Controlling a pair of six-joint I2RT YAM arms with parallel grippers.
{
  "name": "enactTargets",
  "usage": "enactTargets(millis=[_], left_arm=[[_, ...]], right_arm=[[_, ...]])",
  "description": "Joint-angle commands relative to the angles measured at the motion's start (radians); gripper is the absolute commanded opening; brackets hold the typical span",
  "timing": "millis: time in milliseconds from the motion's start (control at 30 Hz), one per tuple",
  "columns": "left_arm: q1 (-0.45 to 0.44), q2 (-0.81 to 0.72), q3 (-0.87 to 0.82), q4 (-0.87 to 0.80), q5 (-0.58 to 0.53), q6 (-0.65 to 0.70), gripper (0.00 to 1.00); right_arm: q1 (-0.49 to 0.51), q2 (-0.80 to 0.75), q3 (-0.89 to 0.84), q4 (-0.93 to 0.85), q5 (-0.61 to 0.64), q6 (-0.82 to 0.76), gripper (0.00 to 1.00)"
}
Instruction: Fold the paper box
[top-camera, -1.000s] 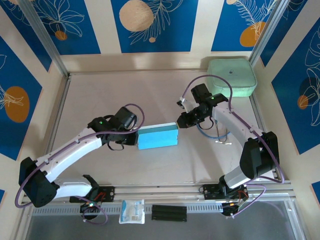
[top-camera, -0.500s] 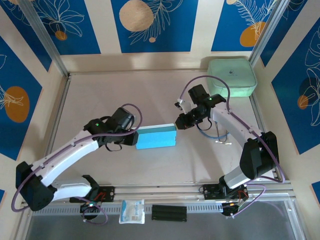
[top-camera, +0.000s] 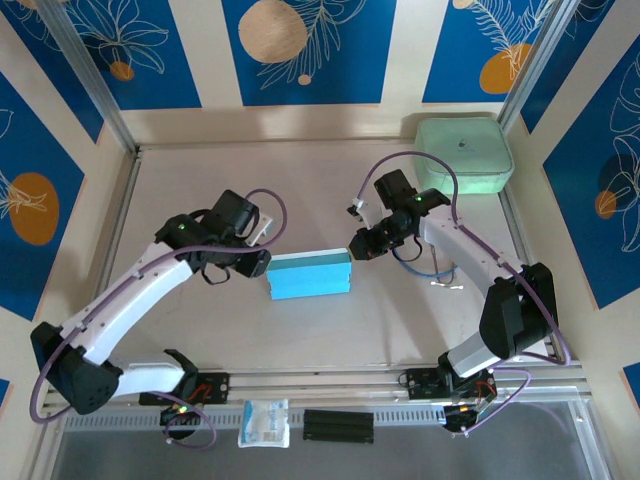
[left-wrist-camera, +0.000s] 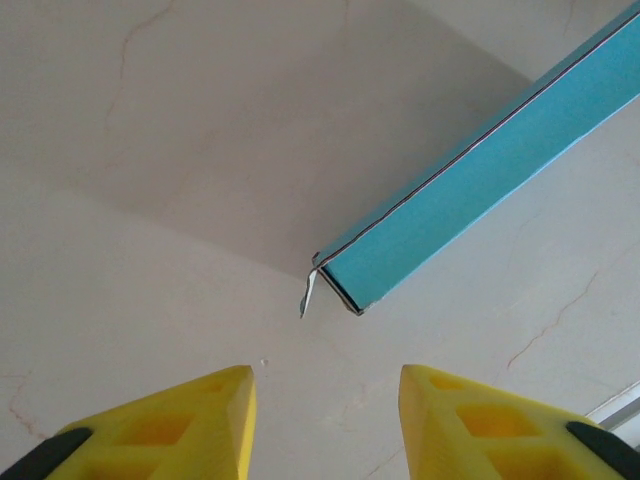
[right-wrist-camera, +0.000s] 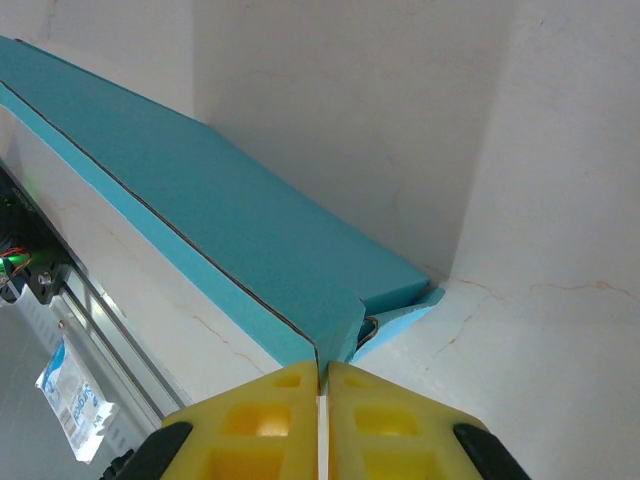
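"Two grippers and one thing to fold. Where is the paper box (top-camera: 309, 276)?"

"In the middle of the counter (top-camera: 330, 180). It is closed up into a long, shallow, light-blue block and lies crosswise between the arms."

"And the right gripper (top-camera: 357, 243)?"

"Clenched at the box's right end. In the right wrist view its two yellow fingers (right-wrist-camera: 270, 410) press together with a thin whitish edge of card pinched between them — a flap of the box, as far as I can see."

"The left gripper (top-camera: 262, 262)?"

"Released. Its yellow fingers stand apart with bare counter between them. The box's left corner sits just ahead of them, not touching. A small pale tab (left-wrist-camera: 309, 290) juts from that corner."

"Does the box lie flat?"

"I cannot tell — the left wrist view shows it slanting across the frame, with a broad shadow on the counter behind it."

"Anything else around?"

"A mint-green case (top-camera: 463, 153) in the far right corner, well apart from the box. A small white packet (top-camera: 265, 421) lies at the near edge, beside the left arm's base."
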Motion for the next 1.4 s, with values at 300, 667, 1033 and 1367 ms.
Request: enactTargets(millis=[300,667,1033,1367], left_arm=[[0.086,0.045,-0.050,0.093,0.126,0.044,0.38],[0.117,0.111,-0.078,0.129,0.185,0.033,0.33],[0.116,0.111,-0.094,0.166,0.229,-0.021,0.08],[0.117,0.087,-0.141,0.216,0.241,-0.164,0.06]], right_arm=[[0.008,-0.001,0.025,-0.015,-0.008,-0.010,0.10],[0.010,-0.001,0.024,-0.010,-0.005,-0.003,0.09],[0.019,-0.001,0.023,-0.003,-0.001,0.014,0.09],[0.053,-0.030,-0.025,0.077,0.004,0.117,0.07]])
